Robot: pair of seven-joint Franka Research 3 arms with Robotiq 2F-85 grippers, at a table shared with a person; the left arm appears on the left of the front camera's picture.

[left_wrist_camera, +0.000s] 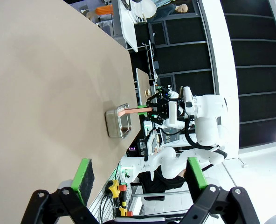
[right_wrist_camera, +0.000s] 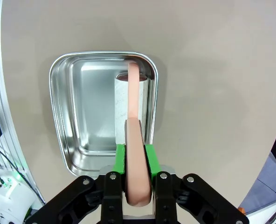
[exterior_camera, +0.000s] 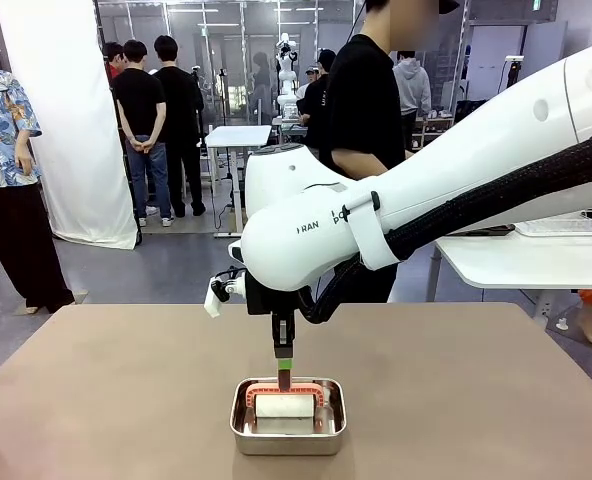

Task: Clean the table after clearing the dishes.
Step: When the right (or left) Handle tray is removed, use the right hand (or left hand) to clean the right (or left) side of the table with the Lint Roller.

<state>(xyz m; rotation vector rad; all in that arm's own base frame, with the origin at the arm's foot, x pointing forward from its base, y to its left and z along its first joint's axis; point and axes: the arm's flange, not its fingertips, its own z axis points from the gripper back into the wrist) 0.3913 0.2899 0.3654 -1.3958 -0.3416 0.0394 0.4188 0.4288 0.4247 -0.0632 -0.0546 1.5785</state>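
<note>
Right wrist view: right claw (right_wrist_camera: 135, 150) is gripping roller handle (right_wrist_camera: 134, 93) in pan (right_wrist_camera: 58, 116) at bench's (right_wrist_camera: 212, 70) near edge, likely for lifting; left claw (left_wrist_camera: 140, 175) is standing open.

Right arm (exterior_camera: 426, 200) reaches straight down, jaws clamped on a pink handle (right_wrist_camera: 137, 154); left jaws spread wide.

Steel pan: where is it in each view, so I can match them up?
Front view: steel pan at bottom centre.
Left wrist view: pan small, left of centre.
Right wrist view: pan upper left of centre, from above.
Shared landmark: the lint roller's pink handle rising from the pan, gripped by the right fingers.
</note>
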